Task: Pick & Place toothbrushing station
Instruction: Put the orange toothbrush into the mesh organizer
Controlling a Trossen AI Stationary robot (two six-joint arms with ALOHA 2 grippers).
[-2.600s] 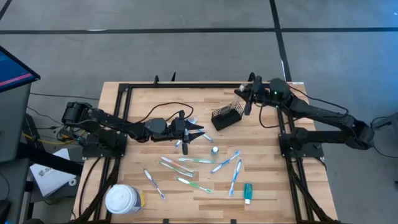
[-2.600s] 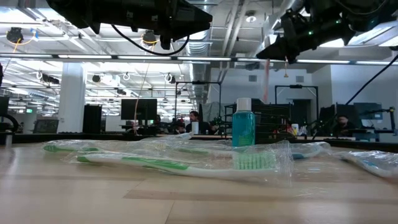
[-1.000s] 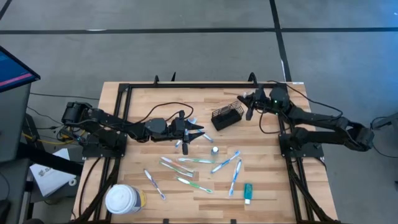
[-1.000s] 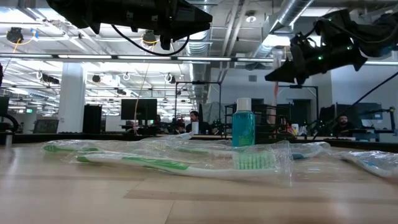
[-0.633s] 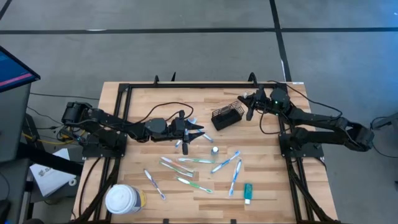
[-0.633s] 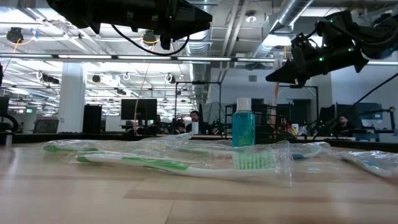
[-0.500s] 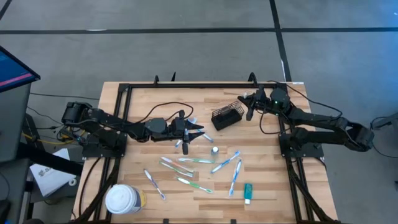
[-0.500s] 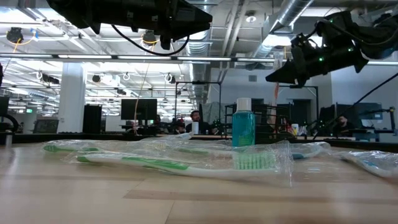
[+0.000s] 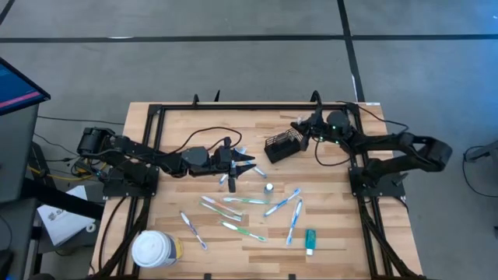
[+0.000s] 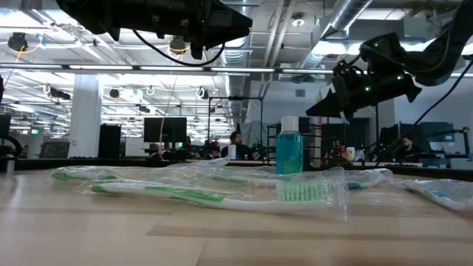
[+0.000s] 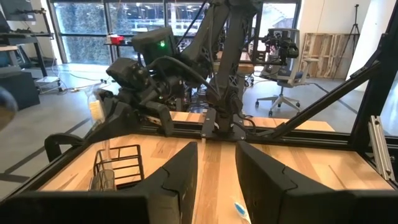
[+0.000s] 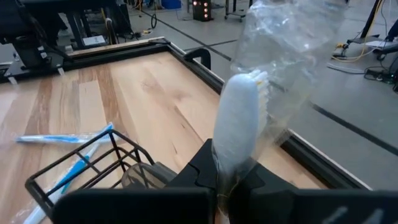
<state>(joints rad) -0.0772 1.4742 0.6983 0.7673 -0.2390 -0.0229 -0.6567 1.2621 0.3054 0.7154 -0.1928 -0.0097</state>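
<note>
The right gripper (image 9: 308, 132) is clamped on a wrapped white toothbrush (image 12: 239, 127), head up, poised just above the wire-mesh caddy (image 9: 283, 145), likely for dropping in. The left gripper (image 9: 243, 164) waits mid-table, fingers part open, empty.

A robotics lab in an open industrial hall: exposed ceiling ducts (image 10: 310, 29), rows of monitors (image 10: 164, 131), other robot rigs (image 11: 230, 62), an office chair (image 11: 280, 68), concrete floor (image 9: 233, 70).

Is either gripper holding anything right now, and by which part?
The right gripper holds a wrapped white toothbrush by its neck, head upward, above the black wire caddy. The left gripper holds nothing.
</note>
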